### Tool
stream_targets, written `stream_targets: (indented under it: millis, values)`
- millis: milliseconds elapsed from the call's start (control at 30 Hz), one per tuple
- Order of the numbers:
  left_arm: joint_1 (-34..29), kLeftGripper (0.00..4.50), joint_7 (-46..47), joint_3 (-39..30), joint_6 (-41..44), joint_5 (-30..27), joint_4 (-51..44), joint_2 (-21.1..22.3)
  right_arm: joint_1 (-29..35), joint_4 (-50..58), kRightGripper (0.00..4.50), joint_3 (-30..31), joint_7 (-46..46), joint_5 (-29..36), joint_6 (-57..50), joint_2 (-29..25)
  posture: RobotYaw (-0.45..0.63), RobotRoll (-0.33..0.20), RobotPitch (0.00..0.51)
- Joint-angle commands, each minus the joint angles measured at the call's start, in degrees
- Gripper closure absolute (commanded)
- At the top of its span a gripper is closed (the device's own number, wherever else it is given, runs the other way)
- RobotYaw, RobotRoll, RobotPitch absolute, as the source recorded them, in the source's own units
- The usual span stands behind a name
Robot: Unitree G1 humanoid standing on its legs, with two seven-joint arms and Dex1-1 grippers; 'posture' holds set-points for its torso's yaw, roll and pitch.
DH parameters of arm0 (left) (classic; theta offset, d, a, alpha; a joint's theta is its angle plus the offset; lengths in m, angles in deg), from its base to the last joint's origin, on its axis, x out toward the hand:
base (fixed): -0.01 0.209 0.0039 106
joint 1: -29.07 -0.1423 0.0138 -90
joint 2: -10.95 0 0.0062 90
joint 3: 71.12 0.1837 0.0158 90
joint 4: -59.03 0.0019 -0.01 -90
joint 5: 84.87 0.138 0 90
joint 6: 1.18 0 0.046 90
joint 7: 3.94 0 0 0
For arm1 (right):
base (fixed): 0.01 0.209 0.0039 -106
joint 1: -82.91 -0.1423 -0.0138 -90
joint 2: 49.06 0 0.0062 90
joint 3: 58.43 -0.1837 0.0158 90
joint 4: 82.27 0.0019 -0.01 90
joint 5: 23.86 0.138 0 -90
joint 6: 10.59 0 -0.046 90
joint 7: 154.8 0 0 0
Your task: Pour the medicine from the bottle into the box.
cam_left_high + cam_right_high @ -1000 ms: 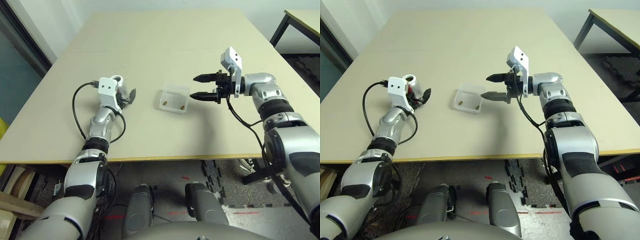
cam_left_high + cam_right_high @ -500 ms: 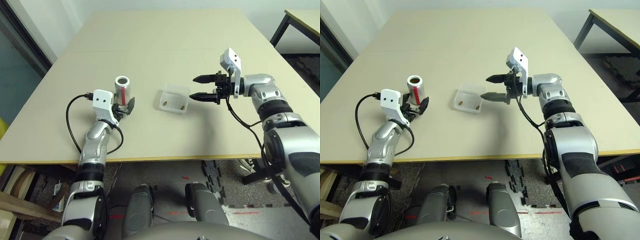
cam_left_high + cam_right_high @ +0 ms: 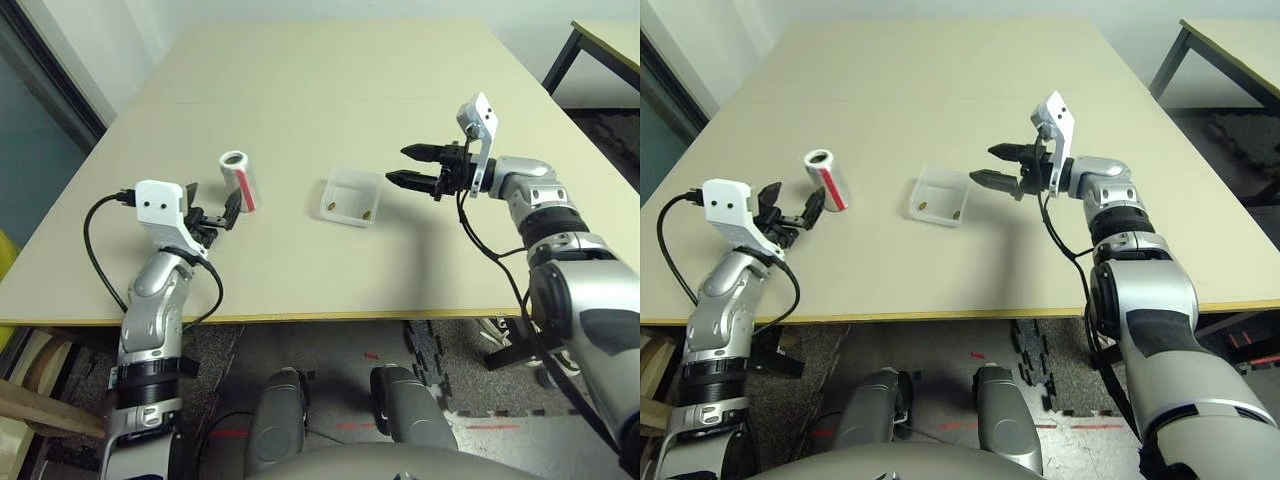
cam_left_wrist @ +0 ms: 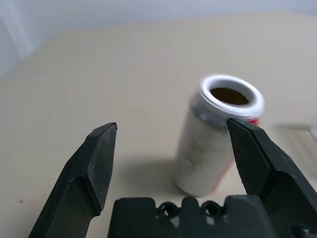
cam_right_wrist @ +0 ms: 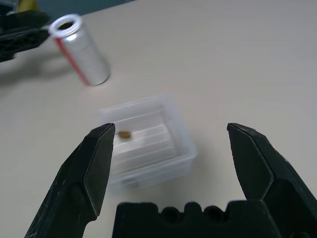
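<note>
I have pulled my left claw [image 3: 212, 212] back, wide open like my right claw [image 3: 414, 166], so the bottle [image 3: 238, 180] stands alone left of the box [image 3: 350, 197] with pills [image 3: 331, 204] inside, mid-frame; pouring looks done.

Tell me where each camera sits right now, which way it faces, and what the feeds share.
Left eye view: on the head, looking forward and down at the table; both silver forearms show, left gripper and right gripper both open.
Right eye view: the head's other eye, same scene.
Left wrist view: on the left wrist, looking along its jaws at the upright, uncapped bottle.
Right wrist view: on the right wrist, looking along its jaws at the box holding a pill.
Shared: bottle and box appear in both wrist views and both eye views.
</note>
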Motion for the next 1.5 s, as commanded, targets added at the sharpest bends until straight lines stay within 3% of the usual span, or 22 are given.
stream_targets:
  millis: [33, 300, 533, 767, 1233, 1500]
  values:
    - [-0.26, 0.04, 0.2, -2.73, 1.17, -1.74, -1.62, 2.21, -0.36, -1.66, 0.0, -2.94, -5.82, 1.79, -0.84, -0.64, -0.07, 0.0, 0.101]
    - [-0.12, 0.04, -1.63, -8.64, 1.52, -5.33, 0.42, 8.1, 0.54, -2.45, 0.0, -7.66, -15.63, 3.94, -0.99, -2.49, -0.06, 0.0, 0.111]
    - [4.89, 0.04, 1.0, -13.02, -0.28, -4.56, 12.75, 12.3, 1.88, -3.61, 0.0, -10.3, -26.13, 3.81, 0.97, -4.49, -0.05, 0.0, 0.115]
    - [9.24, 0.04, -0.52, -12.92, -7.18, -2.31, 27.74, 17.27, 2.71, -3.4, 0.0, -10.16, -30.25, 2.82, 3.55, -6.09, -0.06, 0.0, 0.115]
    - [15.86, 0.04, -1.69, -11.24, -15.52, -0.17, 44.13, 20.79, 8.69, -2.33, 0.0, -9.97, -41.04, 0.58, 12.24, -9.35, -0.09, 0.0, 0.114]
    - [18.44, 0.04, -2.3, -10.54, -17.98, 0.43, 49.71, 21.9, 10.26, -1.73, 0.0, -10.3, -41.8, 1.13, 12.43, -9.69, -0.1, 0.0, 0.119]
